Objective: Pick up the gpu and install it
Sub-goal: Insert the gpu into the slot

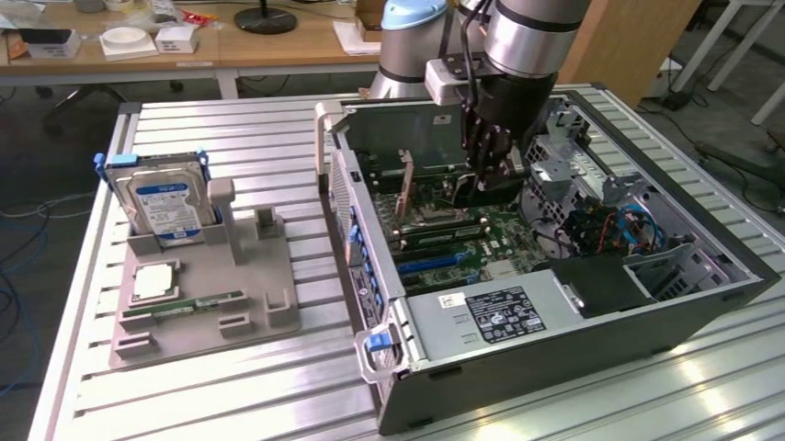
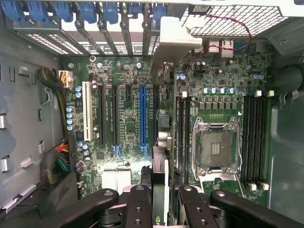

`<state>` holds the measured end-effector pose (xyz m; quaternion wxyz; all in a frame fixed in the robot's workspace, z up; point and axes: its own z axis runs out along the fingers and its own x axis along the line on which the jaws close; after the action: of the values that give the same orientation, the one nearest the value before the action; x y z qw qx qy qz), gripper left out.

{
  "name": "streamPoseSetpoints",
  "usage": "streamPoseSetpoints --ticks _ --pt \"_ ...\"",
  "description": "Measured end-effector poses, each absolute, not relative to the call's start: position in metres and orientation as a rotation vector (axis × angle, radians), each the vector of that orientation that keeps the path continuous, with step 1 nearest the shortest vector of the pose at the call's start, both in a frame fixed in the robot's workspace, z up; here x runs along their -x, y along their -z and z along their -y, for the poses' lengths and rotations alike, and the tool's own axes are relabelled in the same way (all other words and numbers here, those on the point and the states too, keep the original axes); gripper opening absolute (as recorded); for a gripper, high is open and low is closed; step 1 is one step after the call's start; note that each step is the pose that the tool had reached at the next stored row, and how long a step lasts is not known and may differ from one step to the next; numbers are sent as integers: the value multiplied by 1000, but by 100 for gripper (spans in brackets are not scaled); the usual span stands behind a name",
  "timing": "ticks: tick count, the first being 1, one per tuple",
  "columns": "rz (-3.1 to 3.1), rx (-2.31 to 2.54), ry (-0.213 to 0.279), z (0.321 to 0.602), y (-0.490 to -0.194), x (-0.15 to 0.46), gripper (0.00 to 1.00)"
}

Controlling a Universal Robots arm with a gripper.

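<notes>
The slatted metal surface [image 1: 245, 386] is carrying the open computer case [image 1: 687, 303], and the arm [image 1: 528, 37] is reaching straight down into that case. The motherboard [image 2: 123, 118] is lying flat across the case's floor. The gpu [image 2: 160, 180] is hanging edge-on inside the case, just above the board, with the claw [image 2: 164, 192] clenching it from both flat faces. Its silvery bracket [image 2: 178, 40] is pointing toward the case's rear wall of blue-clipped slot covers. The long blue slot [image 2: 142, 114] is running along the case's floor, parallel with the card and just beside its edge. Whether the card is touching any connector is not clear. Doing this well is likely calling for the card's edge to be squared over its slot, the bracket lined up with the rear opening, and even, straight pressure with no tilt.
</notes>
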<state>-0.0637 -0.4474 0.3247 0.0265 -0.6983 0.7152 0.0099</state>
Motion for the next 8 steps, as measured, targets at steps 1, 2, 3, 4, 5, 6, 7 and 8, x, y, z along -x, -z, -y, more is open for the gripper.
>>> streamPoseSetpoints --ticks 1,2,3,4,5,6,7,8 --pt "-2210 2158 -31 447 -325 64 26" --pt "-2210 2158 -30 447 -326 64 26" --pt "-2210 2158 -31 447 -327 64 26" --pt "-2210 2157 -31 447 -327 64 26" --pt "-2210 2157 -31 447 -327 64 26" --pt "-2210 2157 -31 447 -327 64 26" --pt "-2210 2157 -31 447 -327 64 26" --pt "-2210 2157 -31 447 -326 64 26"
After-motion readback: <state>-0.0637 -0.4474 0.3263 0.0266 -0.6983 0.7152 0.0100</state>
